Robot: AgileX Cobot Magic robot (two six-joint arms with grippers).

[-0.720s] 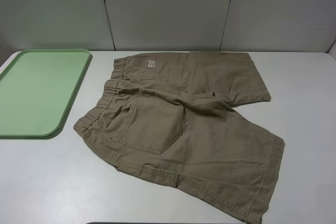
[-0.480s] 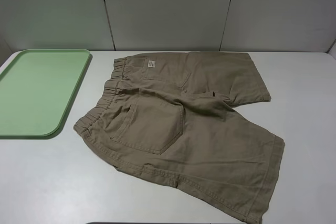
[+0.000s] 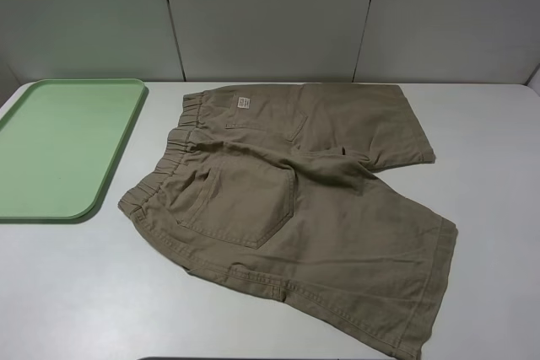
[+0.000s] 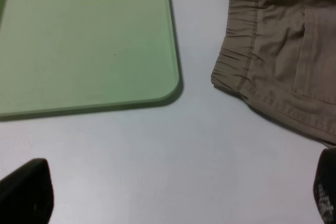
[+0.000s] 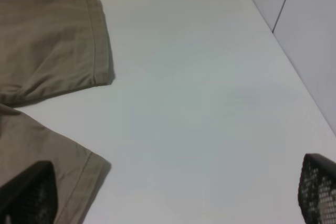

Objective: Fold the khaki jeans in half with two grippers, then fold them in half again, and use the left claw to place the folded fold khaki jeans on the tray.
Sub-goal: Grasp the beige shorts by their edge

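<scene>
Spread, empty: left black claw gripper (image 4: 176,198), right black claw gripper (image 5: 173,195). Khaki-tan cotton shorts (image 3: 295,208) skewed (legs splayed): fold may misalign.

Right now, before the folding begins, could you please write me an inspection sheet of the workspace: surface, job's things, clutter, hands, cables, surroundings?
Surface: white table, flat, no stains seen.
Job's things: shorts lie unfolded, back pockets up, waistband toward the tray. The tray is green, holds nothing, and sits apart from the shorts.
Clutter: nothing seen.
Hands: left hand is open and holds nothing, above the table between the tray corner and the waistband. Right hand is open and holds nothing, above the table by the leg hems. Neither shows in the high view.
Cables: nothing seen.
Surroundings: grey wall panels behind the table.
</scene>
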